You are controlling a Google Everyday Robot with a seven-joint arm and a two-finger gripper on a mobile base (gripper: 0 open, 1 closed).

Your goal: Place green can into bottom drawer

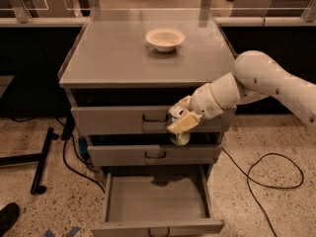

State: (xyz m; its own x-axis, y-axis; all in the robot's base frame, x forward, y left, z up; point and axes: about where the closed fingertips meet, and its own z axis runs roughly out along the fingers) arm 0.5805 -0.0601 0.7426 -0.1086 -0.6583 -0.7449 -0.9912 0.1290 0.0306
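My gripper [180,122] is in front of the cabinet, level with the top drawer's front, right of centre. It is shut on the green can [179,136], whose green body shows just below the cream fingers [183,124]. The can hangs in the air above the bottom drawer [157,201], which is pulled out and open, with a flat grey inside and nothing in it.
A white bowl [165,37] sits on the grey cabinet top [113,53]. The top drawer [123,118] and middle drawer [128,155] stick out slightly. Black cables [266,181] lie on the floor at right. A black stand leg [42,161] lies at left.
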